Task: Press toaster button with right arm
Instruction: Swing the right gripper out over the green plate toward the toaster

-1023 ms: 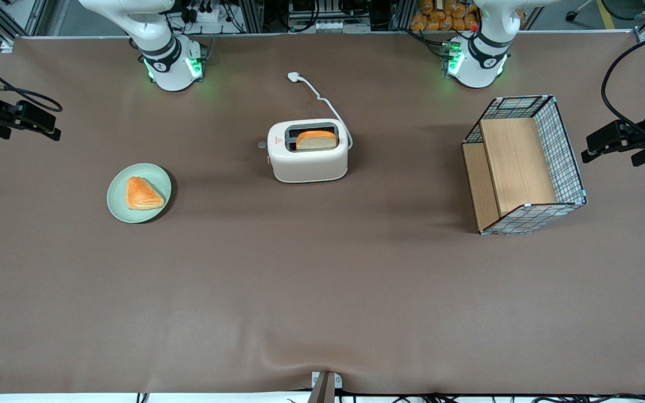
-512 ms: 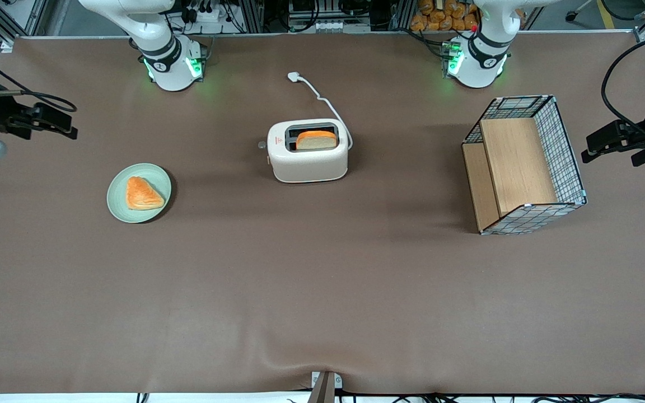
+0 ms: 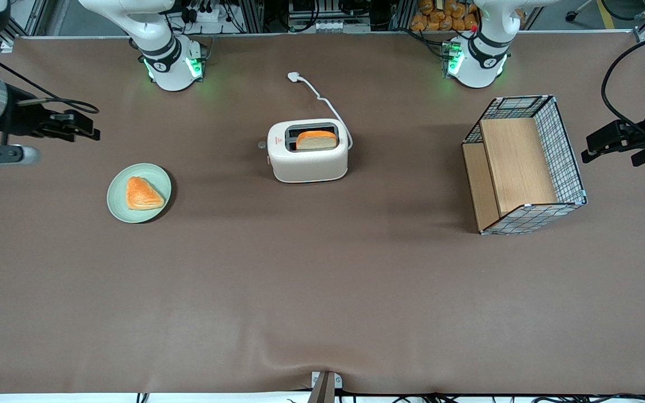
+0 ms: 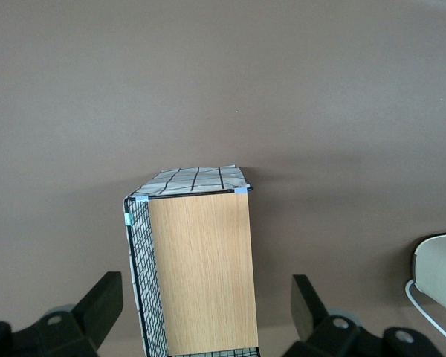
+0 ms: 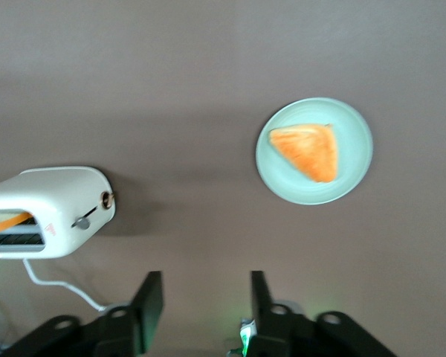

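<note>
The cream-white toaster stands mid-table with a bread slice in one slot; it also shows in the right wrist view. The toaster button is a small grey tab on the narrow end facing the working arm's end of the table, also seen from the wrist. The right arm's gripper hovers above the table toward that end, well apart from the toaster and a little farther from the front camera than the plate. Its fingers stand wide apart around nothing, so the gripper is open.
A pale green plate with an orange pastry lies between the gripper and the toaster, nearer the camera. The toaster's white cord and plug trail away from the camera. A wire-and-wood basket lies toward the parked arm's end.
The right arm's gripper has moved in over the table from its end, toward the toaster. Toaster, plate and basket have stayed put.
</note>
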Motion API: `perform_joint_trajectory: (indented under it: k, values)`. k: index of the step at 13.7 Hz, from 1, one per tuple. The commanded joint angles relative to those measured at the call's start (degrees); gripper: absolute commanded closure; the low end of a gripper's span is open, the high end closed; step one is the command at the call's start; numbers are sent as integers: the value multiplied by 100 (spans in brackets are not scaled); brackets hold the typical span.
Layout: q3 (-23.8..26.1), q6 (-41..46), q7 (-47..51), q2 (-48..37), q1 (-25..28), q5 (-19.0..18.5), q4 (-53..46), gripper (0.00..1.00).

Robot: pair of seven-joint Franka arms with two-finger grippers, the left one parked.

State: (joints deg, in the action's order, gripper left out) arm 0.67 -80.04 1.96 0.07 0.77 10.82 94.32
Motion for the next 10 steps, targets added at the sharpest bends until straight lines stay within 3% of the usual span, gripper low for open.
perform_joint_trajectory:
  k: [1,2,3,6,8,10]
  values:
    - [-23,-91,-38,-69,213,359,437,87]
    - [-23,-178,-38,-78,265,438,577,97]
    - [-14,-318,-38,-86,336,448,744,100]
    - [12,-679,-29,-122,547,474,1097,100]
    - [21,-732,-29,-130,565,807,1228,100]
    - [47,-768,-20,-130,626,852,1290,100]
